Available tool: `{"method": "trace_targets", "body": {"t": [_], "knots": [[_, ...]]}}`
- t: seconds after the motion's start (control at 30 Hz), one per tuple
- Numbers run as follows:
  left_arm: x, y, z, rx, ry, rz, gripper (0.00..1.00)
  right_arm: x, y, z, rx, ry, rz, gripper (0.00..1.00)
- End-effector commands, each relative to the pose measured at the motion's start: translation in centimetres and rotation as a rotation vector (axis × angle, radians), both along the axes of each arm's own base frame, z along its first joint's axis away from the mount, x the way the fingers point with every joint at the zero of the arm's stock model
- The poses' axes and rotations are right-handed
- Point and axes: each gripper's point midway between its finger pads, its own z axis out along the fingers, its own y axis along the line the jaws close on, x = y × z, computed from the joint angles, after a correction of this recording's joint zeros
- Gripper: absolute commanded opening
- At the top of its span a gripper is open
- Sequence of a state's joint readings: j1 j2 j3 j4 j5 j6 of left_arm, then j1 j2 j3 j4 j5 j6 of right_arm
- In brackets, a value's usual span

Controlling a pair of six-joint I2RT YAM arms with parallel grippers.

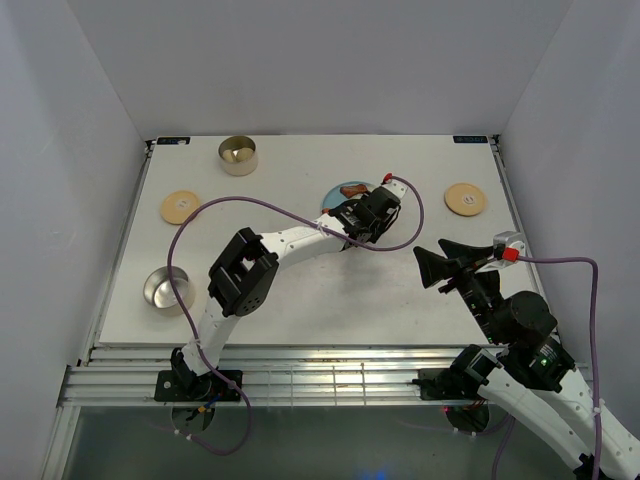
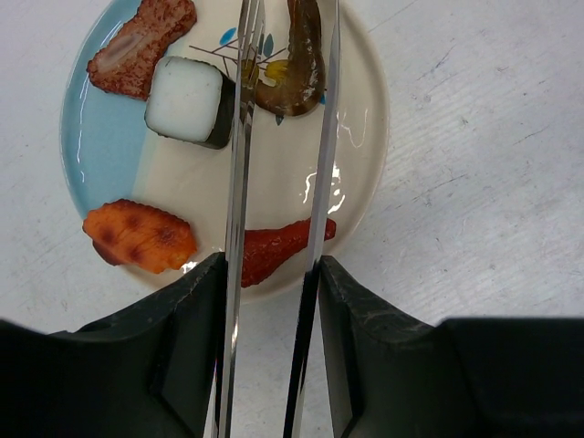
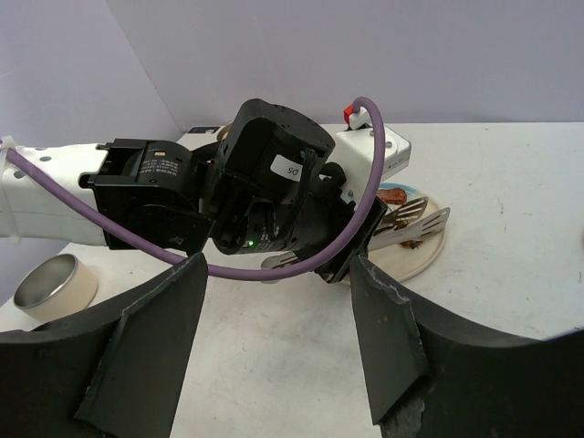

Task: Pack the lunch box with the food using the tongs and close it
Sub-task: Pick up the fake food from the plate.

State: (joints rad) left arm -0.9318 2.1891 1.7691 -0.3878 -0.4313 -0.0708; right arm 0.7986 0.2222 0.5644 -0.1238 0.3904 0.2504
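Note:
The slim metal tongs [image 2: 239, 182] run between the fingers [image 2: 196, 301] of my left gripper [image 2: 269, 274], which is shut on their two arms. The tong tips straddle a brown curled piece [image 2: 297, 64] of the food on the cream-and-blue plate [image 2: 100, 146]. Also on the plate lie a brown slab [image 2: 141, 46], a white block with a dark side [image 2: 185, 99], an orange piece [image 2: 137, 235] and a red strip [image 2: 274, 248]. From above, the left gripper [image 1: 365, 215] covers most of the plate [image 1: 345, 190]. My right gripper [image 1: 440, 265] stands open at the right, holding nothing. One steel tin [image 1: 237, 153] sits at the back, another [image 1: 167, 290] at the left.
Two round wooden lids lie flat, one [image 1: 180, 207] at the left and one [image 1: 465, 199] at the back right. The left arm's purple cable [image 3: 301, 260] loops in front of the right gripper [image 3: 278, 265]. White walls close in the table on three sides.

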Motion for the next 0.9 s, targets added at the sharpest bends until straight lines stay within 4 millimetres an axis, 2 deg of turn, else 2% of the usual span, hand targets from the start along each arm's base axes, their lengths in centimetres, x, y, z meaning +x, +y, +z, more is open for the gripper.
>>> {"method": "trace_targets", "body": {"t": [0.0,0.87], "knots": [[0.7,-1.0,2.2,-0.043,-0.049,0.009,0.53,0.0,-0.3,1.4,0.038,-0.039,-0.013,0.70],[0.8,-0.2,0.4,-0.043,0.008,0.041,0.52,0.0,-0.5,1.4,0.040,-0.041,-0.018,0.70]]}}
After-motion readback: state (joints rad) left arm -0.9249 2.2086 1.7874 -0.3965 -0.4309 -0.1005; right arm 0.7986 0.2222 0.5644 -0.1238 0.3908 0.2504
